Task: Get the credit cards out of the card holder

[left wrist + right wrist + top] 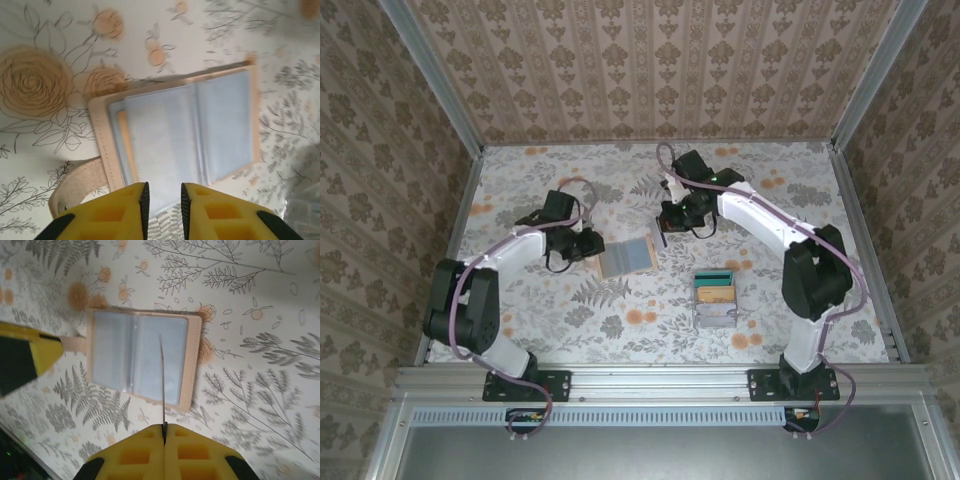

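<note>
Right tool point(164, 428) clenched on edge-on card point(162, 380); left tool point(163, 189) released over card holder point(220, 120).

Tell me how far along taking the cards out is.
Done: the card holder lies open on the table. In hand: the right fingers pinch one thin card edge-on above it. Left: a yellowish edge sits in a slot, likely another card to pull.

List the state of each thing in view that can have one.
wallet: open, lying flat, lining up.
card: pinched edge-on in the right tool, over the open wallet.
right tool: shut on the card.
left tool: slightly open at the wallet's edge, gripping nothing.
clear box: standing apart from the wallet, teal and yellow things inside.
</note>
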Tool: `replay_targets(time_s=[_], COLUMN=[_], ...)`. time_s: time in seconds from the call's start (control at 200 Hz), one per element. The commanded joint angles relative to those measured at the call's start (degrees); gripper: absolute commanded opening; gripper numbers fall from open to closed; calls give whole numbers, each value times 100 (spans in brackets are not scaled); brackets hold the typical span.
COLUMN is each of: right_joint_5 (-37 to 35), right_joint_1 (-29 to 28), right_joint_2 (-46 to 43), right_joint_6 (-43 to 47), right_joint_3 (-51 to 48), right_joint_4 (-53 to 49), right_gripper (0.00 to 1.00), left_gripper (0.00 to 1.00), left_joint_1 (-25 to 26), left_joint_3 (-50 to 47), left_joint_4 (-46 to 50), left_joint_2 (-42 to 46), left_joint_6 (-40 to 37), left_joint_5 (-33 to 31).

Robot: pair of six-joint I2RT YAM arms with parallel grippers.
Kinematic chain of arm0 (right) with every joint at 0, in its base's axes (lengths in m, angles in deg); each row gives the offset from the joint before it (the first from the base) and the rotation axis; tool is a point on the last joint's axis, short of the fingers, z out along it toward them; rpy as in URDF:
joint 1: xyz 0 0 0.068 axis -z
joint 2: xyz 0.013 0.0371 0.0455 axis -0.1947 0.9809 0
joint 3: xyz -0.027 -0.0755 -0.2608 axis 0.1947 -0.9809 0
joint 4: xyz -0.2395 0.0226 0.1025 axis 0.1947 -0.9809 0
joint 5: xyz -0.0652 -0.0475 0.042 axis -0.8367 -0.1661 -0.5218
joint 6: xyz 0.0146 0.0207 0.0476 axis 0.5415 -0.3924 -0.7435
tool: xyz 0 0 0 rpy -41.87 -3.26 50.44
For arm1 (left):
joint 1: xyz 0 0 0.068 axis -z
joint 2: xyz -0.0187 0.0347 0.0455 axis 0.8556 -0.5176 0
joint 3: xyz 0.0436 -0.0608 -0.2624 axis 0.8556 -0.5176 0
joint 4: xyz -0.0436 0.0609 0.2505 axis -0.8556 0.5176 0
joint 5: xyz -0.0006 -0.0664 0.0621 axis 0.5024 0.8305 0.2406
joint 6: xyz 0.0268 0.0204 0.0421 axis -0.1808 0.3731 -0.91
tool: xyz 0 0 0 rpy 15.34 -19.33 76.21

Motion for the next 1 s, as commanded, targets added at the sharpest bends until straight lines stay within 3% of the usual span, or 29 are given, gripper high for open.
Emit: replay_targets(time_s=[0.0,0.205,0.5,0.635,0.995], right_joint_5=[-733,-1365,-1435,-1584,-2041], right_joint_1=[-192,-594,-1174,-1216,-1562], right_joint_2=[-518,-1346,-3293,-3349,-3121], right_joint_6=[1001,2348,4372,4648,5366], right_joint_3=[132,-471,-2444,-2672,-3116], right_joint_4=[-971,-1597,-1331,-1600,-1842], right_gripper=[0,0,0,0,0], left_gripper=[40,59,65,81,83], left_joint_1=[-39,-61,-105,-96,-96], left_joint_3=[79,-85,-371,-473,-687], left_joint_4=[180,176,102,119,352], left_joint_2=[435,1077,1643,1796,2280], left_joint_6=[-124,-150,-140,-86,-49], left_joint_5=[75,71,136,126,-56])
